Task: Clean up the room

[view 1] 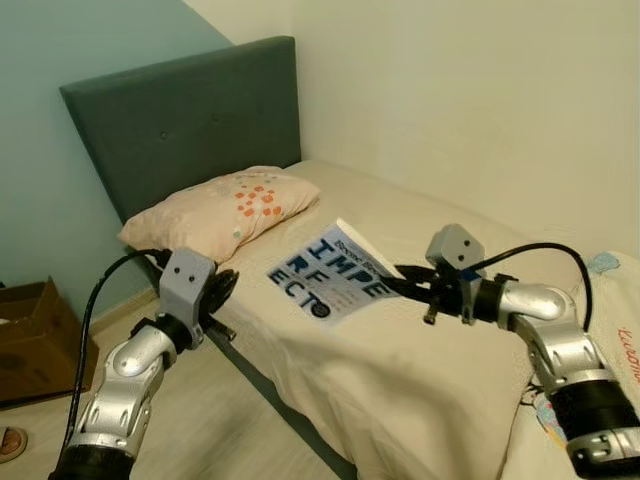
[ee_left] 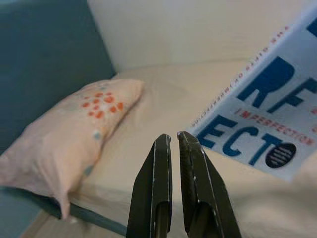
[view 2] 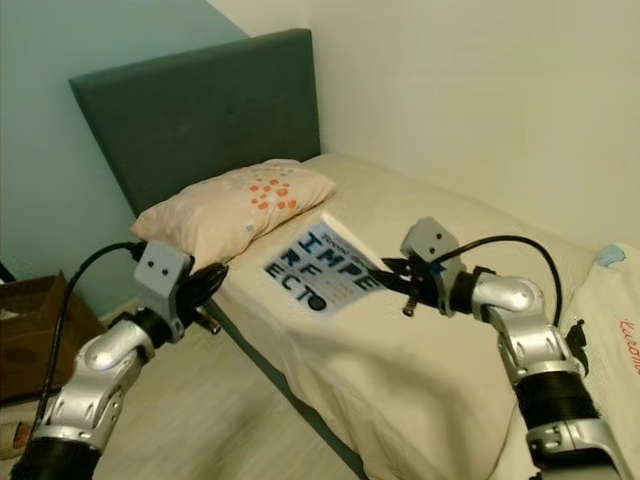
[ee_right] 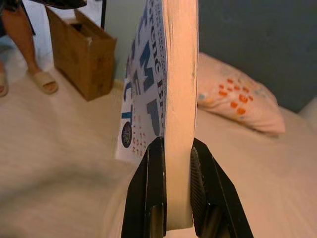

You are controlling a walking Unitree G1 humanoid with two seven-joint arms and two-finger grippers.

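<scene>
A white book (view 1: 335, 274) with big blue letters on its cover hangs just above the beige bed (view 1: 400, 370). My right gripper (view 1: 408, 287) is shut on its near edge; in the right wrist view the fingers (ee_right: 151, 198) clamp the book's page block (ee_right: 178, 99) from both sides. My left gripper (view 1: 225, 285) is shut and holds nothing, raised off the bed's left edge, below the pillow (view 1: 220, 212). In the left wrist view its fingers (ee_left: 158, 183) point toward the bed between the pillow (ee_left: 69, 134) and the book (ee_left: 267, 114).
A dark teal headboard (view 1: 190, 120) stands behind the peach pillow with orange dots. A brown cardboard box (view 1: 25, 340) sits on the floor at the left, and a person's leg and sandal (ee_right: 29, 74) stand next to the box (ee_right: 84, 54). More bedding (view 1: 610, 320) lies at the right.
</scene>
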